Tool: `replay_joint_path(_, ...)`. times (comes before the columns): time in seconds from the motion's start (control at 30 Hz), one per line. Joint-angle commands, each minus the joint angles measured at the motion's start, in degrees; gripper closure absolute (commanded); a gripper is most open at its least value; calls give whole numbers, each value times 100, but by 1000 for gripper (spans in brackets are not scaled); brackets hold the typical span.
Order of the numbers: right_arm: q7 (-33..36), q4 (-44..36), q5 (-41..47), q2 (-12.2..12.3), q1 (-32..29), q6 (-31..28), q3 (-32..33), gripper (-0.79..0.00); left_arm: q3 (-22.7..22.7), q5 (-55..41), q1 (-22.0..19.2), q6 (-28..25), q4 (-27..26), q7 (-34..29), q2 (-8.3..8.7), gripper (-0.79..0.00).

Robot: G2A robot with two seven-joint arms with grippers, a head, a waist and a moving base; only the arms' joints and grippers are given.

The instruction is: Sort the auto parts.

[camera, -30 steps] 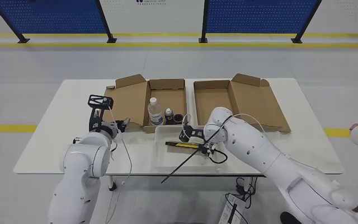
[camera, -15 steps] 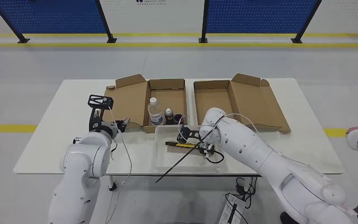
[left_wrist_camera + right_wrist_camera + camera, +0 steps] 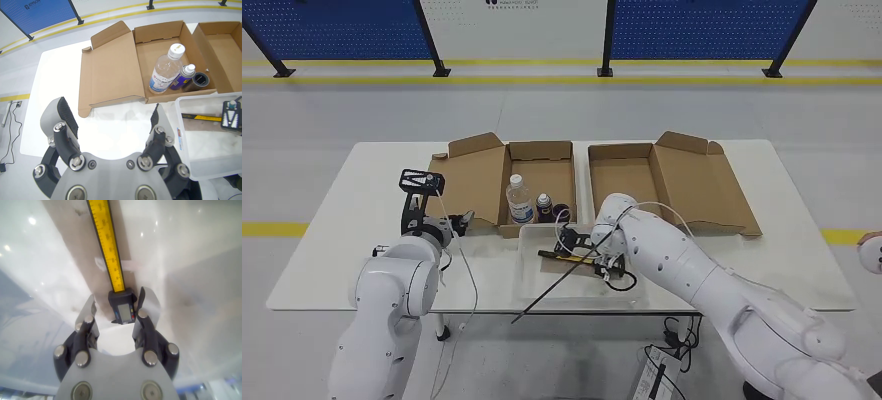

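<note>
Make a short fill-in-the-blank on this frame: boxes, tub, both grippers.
1. The brown cardboard box holding the clear plastic bottle contains ____ items in all, including a purple spray can and a black cylinder.
2. The yellow-scaled digital caliper lies in the translucent plastic tub, its black display head between the ____ jaws of the right gripper.
3. The bottle's cap is ____.
4. The left gripper, above the white table, holds ____.
Missing: three; open; white; nothing.

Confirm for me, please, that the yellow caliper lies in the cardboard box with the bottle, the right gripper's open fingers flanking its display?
Not quite: the caliper lies in the clear bin, not the cardboard box, as the left wrist view shows. The right gripper does have its open fingers flanking the display.
</note>
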Motion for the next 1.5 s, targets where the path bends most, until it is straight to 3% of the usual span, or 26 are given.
replay_joint_path(0.0,9,5,30,-25,4,-14,0,-400,0,0,0,0,0,0,0,-785)
replay_joint_path(0.17,44,-67,97,-50,-7,-17,42,-366,0,0,0,0,0,0,0,-785)
replay_joint_path(0.8,171,-802,193,103,-185,-69,90,-385,0,0,0,0,0,0,0,-785)
replay_joint_path(1.0,230,-805,135,127,-145,-10,18,-409,0,0,0,0,0,0,0,-785)
replay_joint_path(1.47,169,-628,123,90,-233,14,23,-351,0,0,0,0,0,0,0,-785)
